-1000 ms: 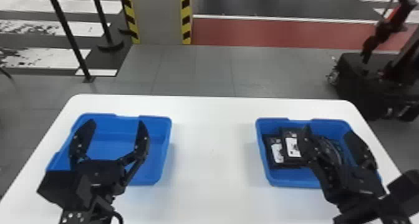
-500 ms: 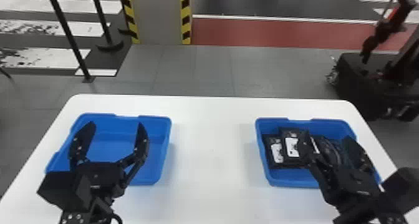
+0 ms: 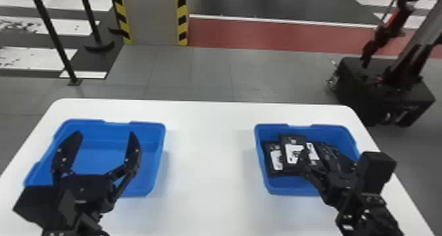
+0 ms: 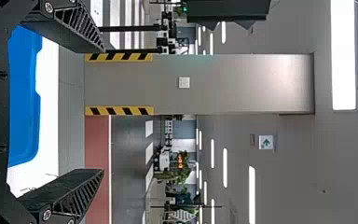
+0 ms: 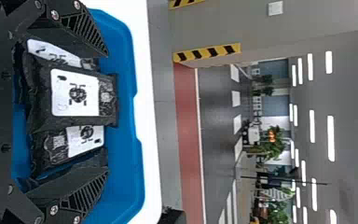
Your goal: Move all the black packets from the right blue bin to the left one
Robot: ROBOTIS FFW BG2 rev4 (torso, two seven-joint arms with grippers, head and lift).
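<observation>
At least four black packets, head view: they lie overlapping in the right blue bin (image 3: 269,187), in the robot's right half of the white table (image 3: 210,173), where my right gripper (image 5: 107,112) reaches in among them.
Risk of a double pick, head view: the packets (image 3: 275,159) overlap one another, so closing could bring up two, or drag a neighbour out of place.
Risk at the wall, head view: so close to the bin's side, a finger could snag the rim on the way out and shift the bin.
Waiting side, head view: my left gripper (image 3: 105,133) hangs over the left blue bin (image 3: 159,156), the packets' destination.
Empty fingers, left wrist view: the pair stands wide apart with nothing between them.
Grip, right wrist view: my fingers are well spread across the pile, with nothing clamped; whether either one touches a packet, I cannot tell.
Look, right wrist view: dark, creased wrapping, seemingly soft, carries a white label (image 5: 74,93) with black print; the uppermost packet lies label up across its neighbours.
Risk of a slip, right wrist view: loose wrapping may fold under a shallow pinch and drop its load between bins.
</observation>
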